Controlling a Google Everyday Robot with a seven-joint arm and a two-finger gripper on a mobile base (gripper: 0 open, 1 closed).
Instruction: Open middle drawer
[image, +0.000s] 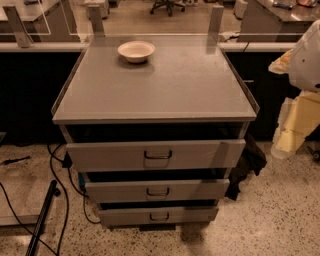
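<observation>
The grey three-drawer cabinet (165, 85) stands in the middle of the camera view. The middle drawer (200, 190) is the mid-sized front, with a small dark loop handle (158, 191) at its centre. It sits between the widest top drawer (205, 154) and the narrowest bottom drawer (190, 215). A dark gap shows above each front. My gripper (291, 132) is at the right edge, with pale yellow parts under the white arm (306, 55). It is to the right of the cabinet, apart from the drawers and touching none of the handles.
A cream bowl (136, 51) sits at the back left of the cabinet top. Black cables (54, 175) and a dark bar (42, 217) lie on the speckled floor to the left. A dark cloth (248, 162) hangs by the cabinet's right side. Desks stand behind.
</observation>
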